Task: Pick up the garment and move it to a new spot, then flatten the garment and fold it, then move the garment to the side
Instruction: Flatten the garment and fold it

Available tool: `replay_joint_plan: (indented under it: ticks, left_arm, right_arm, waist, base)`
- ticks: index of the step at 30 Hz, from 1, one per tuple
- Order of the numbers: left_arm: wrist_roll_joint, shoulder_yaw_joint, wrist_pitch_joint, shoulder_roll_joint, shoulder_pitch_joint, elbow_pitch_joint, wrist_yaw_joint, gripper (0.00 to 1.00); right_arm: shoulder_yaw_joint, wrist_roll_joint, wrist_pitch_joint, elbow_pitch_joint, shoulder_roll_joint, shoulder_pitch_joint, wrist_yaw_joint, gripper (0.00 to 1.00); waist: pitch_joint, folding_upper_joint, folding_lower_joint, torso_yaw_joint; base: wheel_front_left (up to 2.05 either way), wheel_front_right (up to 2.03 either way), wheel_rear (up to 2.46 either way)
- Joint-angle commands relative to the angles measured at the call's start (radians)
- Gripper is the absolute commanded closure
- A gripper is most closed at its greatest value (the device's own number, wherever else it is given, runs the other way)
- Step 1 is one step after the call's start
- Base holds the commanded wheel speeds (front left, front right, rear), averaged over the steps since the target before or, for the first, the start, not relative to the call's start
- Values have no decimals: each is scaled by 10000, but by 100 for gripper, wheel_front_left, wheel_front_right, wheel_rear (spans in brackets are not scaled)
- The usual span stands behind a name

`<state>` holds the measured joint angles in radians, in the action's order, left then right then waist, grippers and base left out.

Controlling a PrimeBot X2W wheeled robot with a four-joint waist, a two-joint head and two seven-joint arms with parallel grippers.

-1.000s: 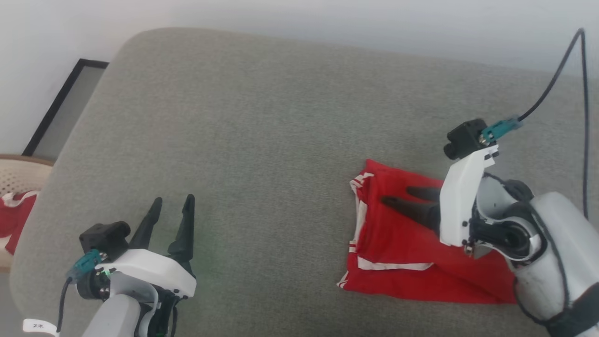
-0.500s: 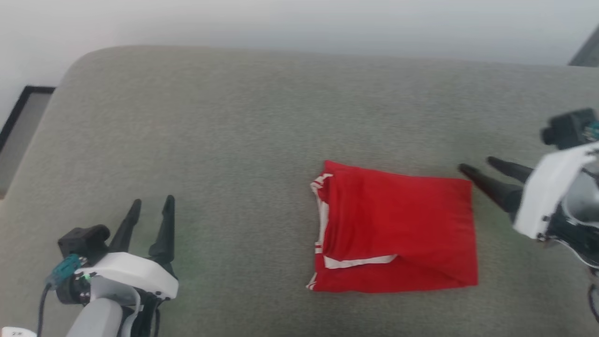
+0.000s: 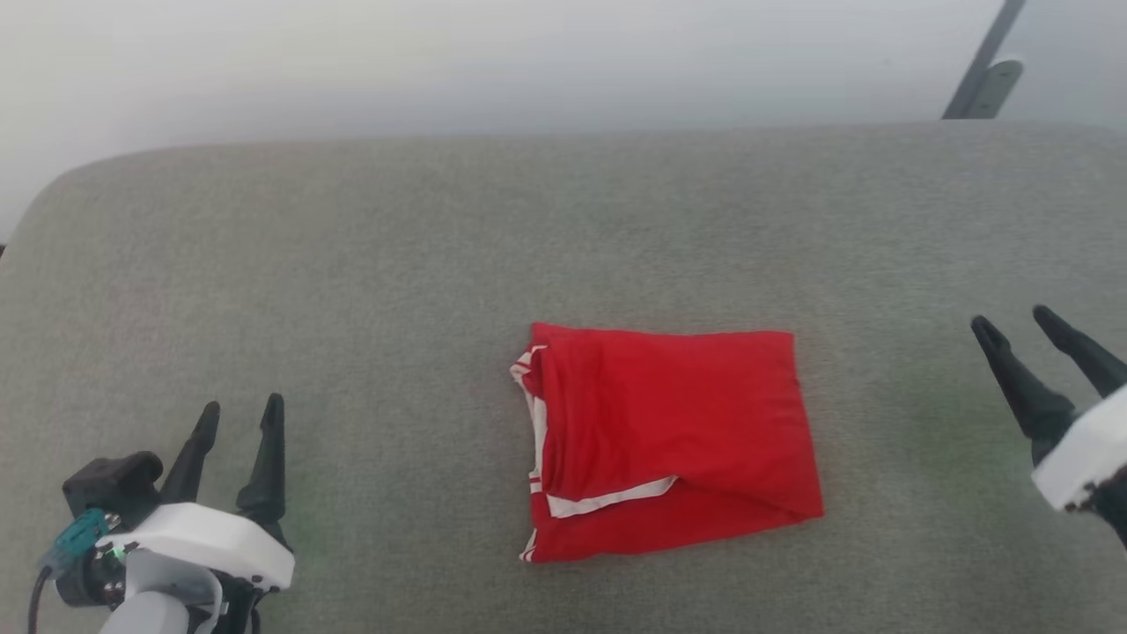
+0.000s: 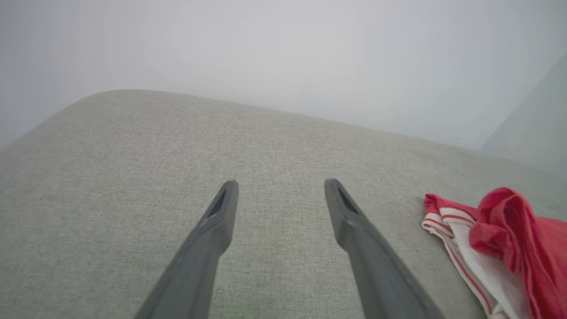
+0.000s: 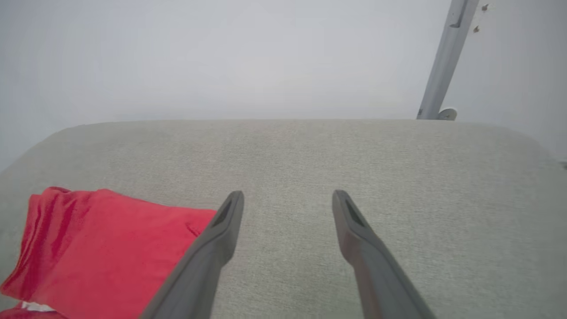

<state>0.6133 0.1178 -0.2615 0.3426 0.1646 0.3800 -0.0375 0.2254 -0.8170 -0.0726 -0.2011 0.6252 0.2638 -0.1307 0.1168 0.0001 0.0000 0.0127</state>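
The garment (image 3: pixel 669 440), a red T-shirt with white striped trim, lies folded into a rough rectangle on the grey cushioned surface (image 3: pixel 396 264), near its front middle. White trim shows along its left edge. My left gripper (image 3: pixel 240 409) stands open at the lower left, well apart from the garment. At the far right my right gripper (image 3: pixel 1012 317) is open too, clear of the cloth. In the left wrist view the garment (image 4: pixel 500 248) lies right of the open left gripper (image 4: pixel 280 186). The right wrist view has the garment (image 5: pixel 102 248) left of the open right gripper (image 5: pixel 287 195).
A pale wall rises behind the grey surface. A grey metal pole (image 3: pixel 982 62) leans at the back right, seen also as the pole (image 5: pixel 445 62) in the right wrist view. Bare cushion spreads left, right and behind the garment.
The right gripper has drawn back off the garment to the right and lies clear of it. The head camera has swung right, so the garment now sits near centre.
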Motion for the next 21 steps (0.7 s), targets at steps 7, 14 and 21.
replay_joint_plan:
  ticks: [7, 14, 21]
  left_arm:
    - [-110, -228, -39, 165, -413, 9, -70, 0]
    - [-171, -550, -39, 180, -679, 1, -130, 0]
    - [-259, -730, -40, 154, -838, -40, -220, 0]
  right_arm:
    - [464, 475, 1691, -665, 24, -521, 3, 0]
    - [481, 721, 2743, -1223, -63, -714, 2, 0]
    - [541, 701, 3048, -1452, -130, -756, 3, 0]
  waist:
    - [-387, -1, 0, -287]
    - [-659, -1, 0, -322]
    - [-794, -1, 0, -315]
  base:
    - [0, 0, 0]
    - [0, 0, 0]
    - [0, 0, 0]
